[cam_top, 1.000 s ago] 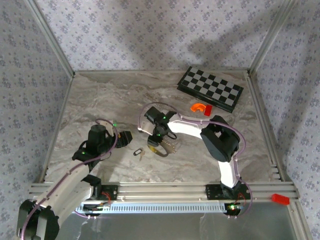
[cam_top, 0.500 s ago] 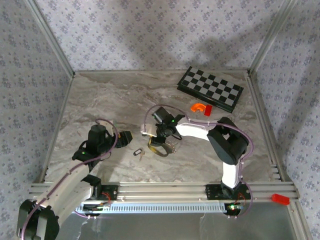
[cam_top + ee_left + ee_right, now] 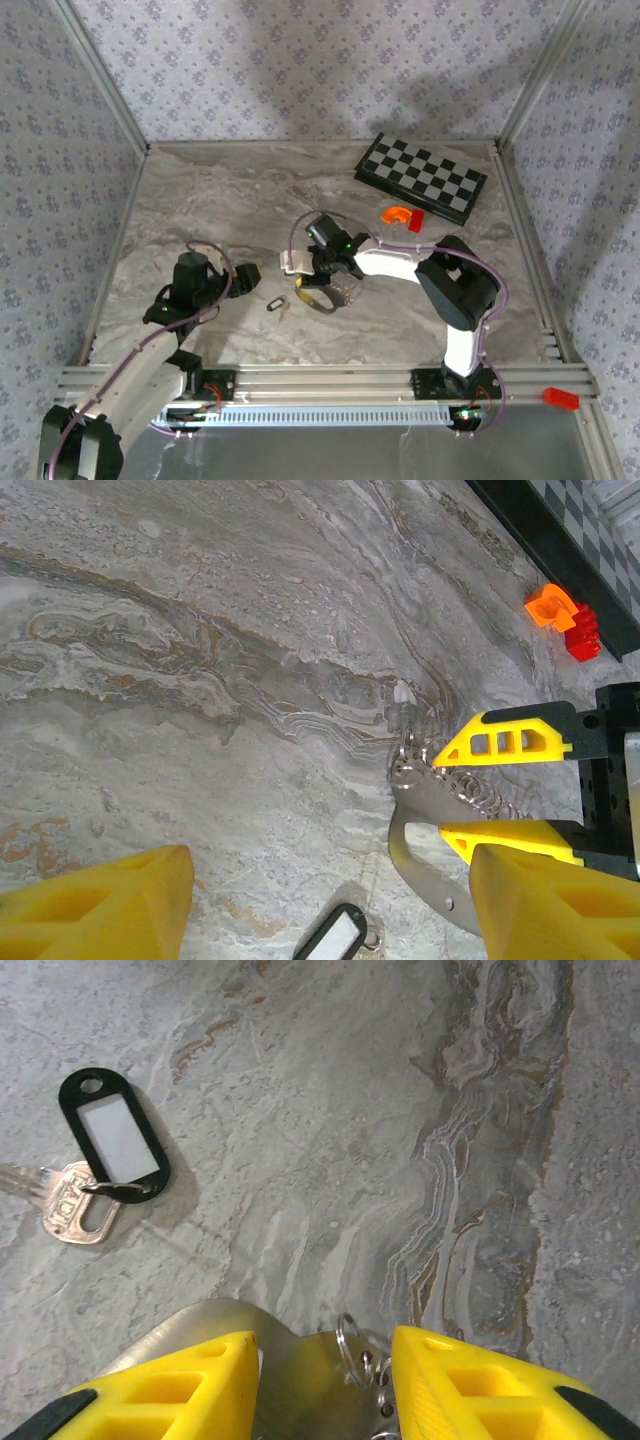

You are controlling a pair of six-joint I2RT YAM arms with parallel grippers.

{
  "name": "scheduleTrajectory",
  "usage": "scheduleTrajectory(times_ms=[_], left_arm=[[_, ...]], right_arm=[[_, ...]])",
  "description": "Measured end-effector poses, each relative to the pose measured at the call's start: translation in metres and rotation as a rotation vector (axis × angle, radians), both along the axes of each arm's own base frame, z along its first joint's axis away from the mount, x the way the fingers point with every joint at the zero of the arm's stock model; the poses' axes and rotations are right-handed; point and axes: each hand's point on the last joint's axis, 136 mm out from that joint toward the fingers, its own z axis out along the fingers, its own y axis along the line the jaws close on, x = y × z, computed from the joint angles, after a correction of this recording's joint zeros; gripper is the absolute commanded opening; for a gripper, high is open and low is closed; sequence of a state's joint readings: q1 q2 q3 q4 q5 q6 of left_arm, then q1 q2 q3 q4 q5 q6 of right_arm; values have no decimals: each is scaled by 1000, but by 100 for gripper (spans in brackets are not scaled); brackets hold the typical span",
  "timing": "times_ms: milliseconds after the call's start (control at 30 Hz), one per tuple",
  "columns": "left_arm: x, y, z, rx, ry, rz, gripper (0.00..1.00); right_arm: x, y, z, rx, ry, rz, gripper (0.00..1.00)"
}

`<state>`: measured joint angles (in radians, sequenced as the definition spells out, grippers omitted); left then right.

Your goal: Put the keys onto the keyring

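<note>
- My right pincer (image 3: pixel 320 1345), jaws apart, is still over the keyring (image 3: pixel 295 1370), lower centre.
- The key (image 3: pixel 110 1140), upper left, unmoved; left pincer (image 3: pixel 330 860) also apart; threading not begun.

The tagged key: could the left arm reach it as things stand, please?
Probably yes: the left gripper is open close beside the key, with bare table between them.

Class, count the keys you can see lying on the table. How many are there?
1. A pale metal key lies flat on the table, hooked to a black oval tag, just left of the right pincer. More could be hidden under the arms.
</note>
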<state>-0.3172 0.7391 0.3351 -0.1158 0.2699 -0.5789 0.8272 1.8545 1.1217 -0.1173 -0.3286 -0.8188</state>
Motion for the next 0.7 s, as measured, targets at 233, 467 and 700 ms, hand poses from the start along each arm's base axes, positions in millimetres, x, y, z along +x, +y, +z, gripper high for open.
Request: scheduleTrajectory(times_ms=[233,467,700], left_arm=[[0,1,3,-4,-14,-2,73],[0,2,1,-3,-9,1,73],[0,2,1,-2,-9,1,73]], right_arm=[[1,-1,-11,-41,-27,16,41],[6,-4,-19,-80,-53,21,40],[11,-4,-24,-103,-74,21,31]])
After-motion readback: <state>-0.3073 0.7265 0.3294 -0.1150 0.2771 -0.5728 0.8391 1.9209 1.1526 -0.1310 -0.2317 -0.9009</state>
